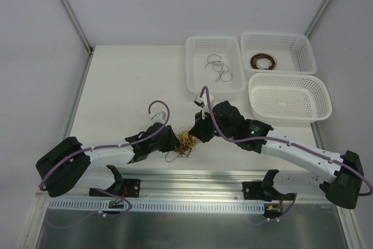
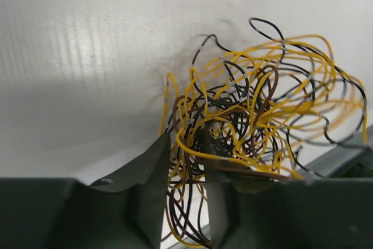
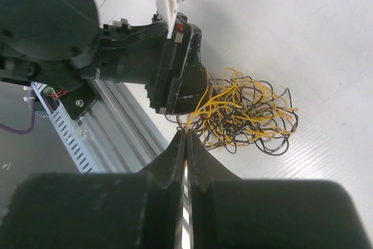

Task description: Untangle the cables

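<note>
The tangle of cables (image 2: 256,115) lies on the white desk (image 1: 128,86) near its front edge, between the two arms: a loose ball of thin yellow, black and dark brown curly wires.

The left gripper (image 2: 186,150) reaches into the ball's near side. Its jaws stand a little apart, and several yellow and brown strands run down through the gap between its fingers (image 2: 148,167). The desk shows pale behind the strands.

The right gripper (image 3: 185,135) has its jaws pressed together. Its tips are held well above the ball, higher than the left gripper. Whether a strand is caught between them I cannot tell.

Well apart, at the far right of the desk, stand three white baskets. The left basket (image 1: 192,68) holds a few loose black wires (image 1: 218,68). The far right basket (image 1: 303,56) holds a dark brown coil (image 1: 263,61). The near right basket (image 1: 291,94) sits just in front of it.
</note>
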Controlling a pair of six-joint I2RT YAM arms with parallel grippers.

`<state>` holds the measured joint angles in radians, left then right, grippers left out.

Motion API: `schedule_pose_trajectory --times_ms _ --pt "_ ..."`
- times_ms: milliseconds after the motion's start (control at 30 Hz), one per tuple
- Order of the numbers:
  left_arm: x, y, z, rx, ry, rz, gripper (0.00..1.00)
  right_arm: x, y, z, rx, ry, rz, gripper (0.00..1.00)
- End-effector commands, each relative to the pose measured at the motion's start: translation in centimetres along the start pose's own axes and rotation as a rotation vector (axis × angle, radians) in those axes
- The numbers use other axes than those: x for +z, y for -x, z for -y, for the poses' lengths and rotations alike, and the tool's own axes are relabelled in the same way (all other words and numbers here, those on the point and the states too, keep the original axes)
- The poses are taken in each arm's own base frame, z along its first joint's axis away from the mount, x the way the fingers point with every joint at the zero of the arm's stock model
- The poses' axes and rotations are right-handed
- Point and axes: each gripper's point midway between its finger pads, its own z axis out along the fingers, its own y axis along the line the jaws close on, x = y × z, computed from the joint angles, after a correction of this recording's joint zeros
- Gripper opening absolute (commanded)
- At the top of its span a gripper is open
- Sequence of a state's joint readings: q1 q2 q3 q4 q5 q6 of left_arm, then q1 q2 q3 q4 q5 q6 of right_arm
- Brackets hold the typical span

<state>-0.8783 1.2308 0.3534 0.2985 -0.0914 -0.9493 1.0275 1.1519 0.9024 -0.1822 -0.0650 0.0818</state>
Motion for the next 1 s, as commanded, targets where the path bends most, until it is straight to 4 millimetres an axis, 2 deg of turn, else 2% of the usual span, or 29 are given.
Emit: schedule_pose_trajectory --times_ms 0,33,100,133,167,200,233,300,367,400,433,467,500,567,633,700,800,967 --pt "0.8 1.4 -0.5 -0.037 0.064 0.08 0.26 -2.9 3.5 -1.6 0.001 0.034 0.105 0.01" --pt "0.9 1.5 -1.0 -0.036 0.089 0.084 0.17 -3.7 3.6 -1.6 -0.003 0.023 0.093 0.01" --pt "0.9 1.8 -2.0 -0.022 0.15 0.097 0.05 -5.4 4.3 -1.4 -0.015 0.007 0.117 0.01" --pt "0.8 1.9 -2.3 -0.014 0.168 0.101 0.0 -6.1 3.9 -1.1 -0.031 -0.013 0.102 0.0" --pt "0.7 2.1 -2.6 -0.009 0.187 0.107 0.0 -7.7 4.9 -1.4 -0.042 -0.005 0.139 0.01" --pt "0.5 2.6 -3.2 0.001 0.223 0.12 0.0 -8.6 5.4 -0.4 -0.045 -0.061 0.167 0.01" --pt "0.3 3.2 -3.6 -0.003 0.242 0.134 0.0 -9.6 5.2 0.2 -0.061 -0.093 0.161 0.01" --pt "-0.3 3.9 -4.6 0.005 0.291 0.144 0.0 -12.4 6.7 1.2 -0.065 -0.166 0.233 0.01" --pt "-0.9 5.2 -6.0 -0.017 0.348 0.162 0.0 -14.3 6.6 2.3 -0.065 -0.232 0.236 0.01" --pt "-1.3 6.0 -6.3 -0.019 0.36 0.173 0.0 -16.3 7.6 3.0 -0.082 -0.28 0.29 0.01" --pt "-1.9 6.2 -7.3 -0.022 0.4 0.167 0.0 -17.3 7.4 3.6 -0.084 -0.312 0.287 0.01" --pt "-2.4 7.2 -8.3 -0.046 0.429 0.188 0.0 -18.3 7.7 3.9 -0.087 -0.332 0.312 0.01" --pt "-2.9 7.9 -8.8 -0.049 0.442 0.204 0.0 -20.2 8.4 4.2 -0.08 -0.355 0.365 0.01" --pt "-4.1 9.1 -10.6 -0.077 0.505 0.229 0.0 -21.9 8.6 4.6 -0.081 -0.377 0.395 0.01" --pt "-4.9 10.1 -11.1 -0.075 0.525 0.259 0.0 -24.4 9.1 5.2 -0.07 -0.414 0.453 0.01" --pt "-6.1 11.3 -12.3 -0.083 0.58 0.293 0.0 -26.0 9.3 5.7 -0.062 -0.444 0.489 0.01" --pt "-7.2 12.3 -14.0 -0.118 0.64 0.301 0.0 -28.8 9.5 6.2 -0.046 -0.464 0.557 0.01" --pt "-8.4 13.8 -15.9 -0.171 0.693 0.319 0.0 -33.2 9.4 6.9 -0.024 -0.494 0.657 0.01"
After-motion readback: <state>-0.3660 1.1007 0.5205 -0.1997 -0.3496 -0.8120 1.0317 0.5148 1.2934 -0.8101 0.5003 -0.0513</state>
